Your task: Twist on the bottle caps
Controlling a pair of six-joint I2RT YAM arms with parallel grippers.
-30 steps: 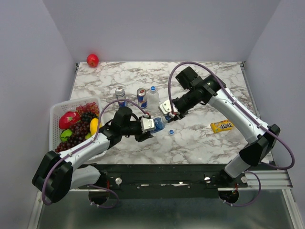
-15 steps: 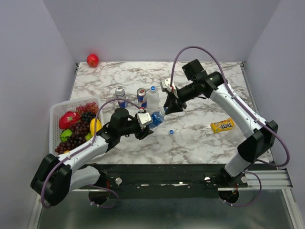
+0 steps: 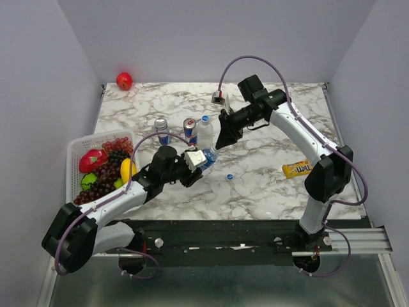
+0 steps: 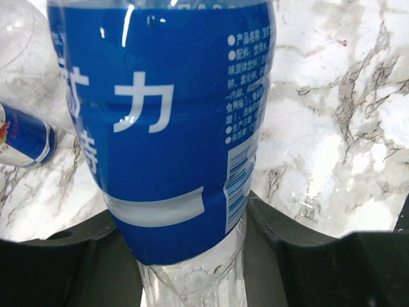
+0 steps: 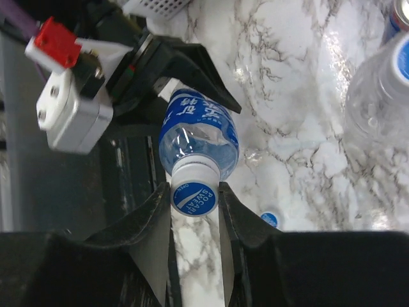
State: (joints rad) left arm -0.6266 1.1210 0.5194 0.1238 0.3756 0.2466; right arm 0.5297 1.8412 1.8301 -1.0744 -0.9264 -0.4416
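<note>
My left gripper (image 3: 195, 160) is shut on the bottle with the blue label band (image 3: 204, 156), holding it off the table and tilted up to the right. In the left wrist view the bottle (image 4: 166, 115) fills the frame between my fingers (image 4: 281, 249). My right gripper (image 3: 220, 142) is shut on this bottle's blue-topped cap (image 5: 194, 197), one finger on each side, the cap sitting on the neck. A loose blue cap (image 3: 229, 176) lies on the marble, also visible in the right wrist view (image 5: 270, 219). A second clear bottle (image 3: 204, 131) stands upright with a blue cap on.
Two blue-and-silver drink cans (image 3: 161, 128) (image 3: 190, 130) stand beside the upright bottle. A white basket (image 3: 75, 153) of fruit sits at the left edge. A yellow candy packet (image 3: 298, 169) lies at the right. A red apple (image 3: 124, 80) is at the far left corner.
The right arm has swung back and left and its wrist has turned while the gripper stays at the bottle's neck. The left gripper has tilted the bottle upward slightly.
</note>
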